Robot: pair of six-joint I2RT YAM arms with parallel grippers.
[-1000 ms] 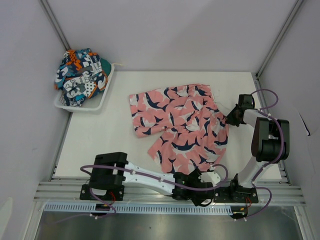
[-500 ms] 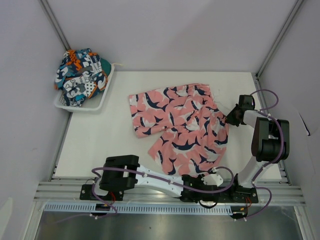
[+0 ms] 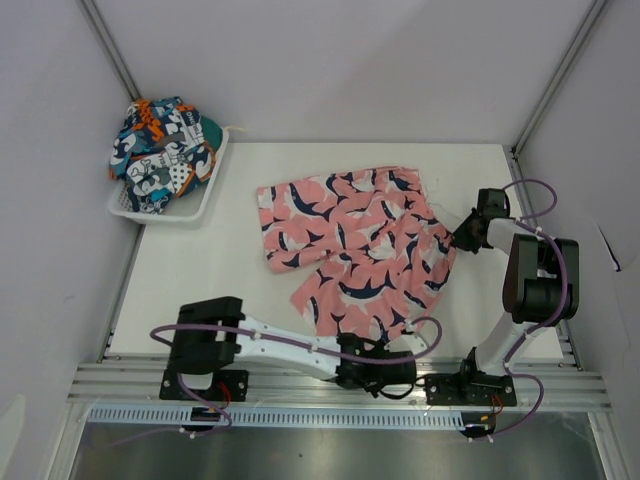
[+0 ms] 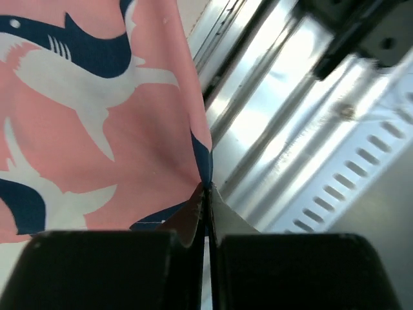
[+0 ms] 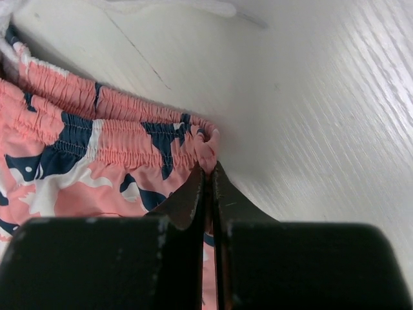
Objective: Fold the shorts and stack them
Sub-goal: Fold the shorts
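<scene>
Pinches, with the right hand point(image 5: 208, 175), the end of the gathered waistband point(image 5: 122, 123) of the shorts point(image 5: 71, 165), both fingers point(image 5: 184, 201) pressed together on the cloth. Spreads out left of the fingers, pink with navy and white print, flat on the white bench point(image 5: 316, 103). At the top edge, shows part of a white drawstring point(image 5: 174, 6) on the bench, well apart from the hand.

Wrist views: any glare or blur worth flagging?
Left wrist: the metal rail is blown out by glare and soft; the pink shorts look fairly sharp. Right wrist: mild sheen on the table, waistband crisp. Top external: even light, no glare.
</scene>
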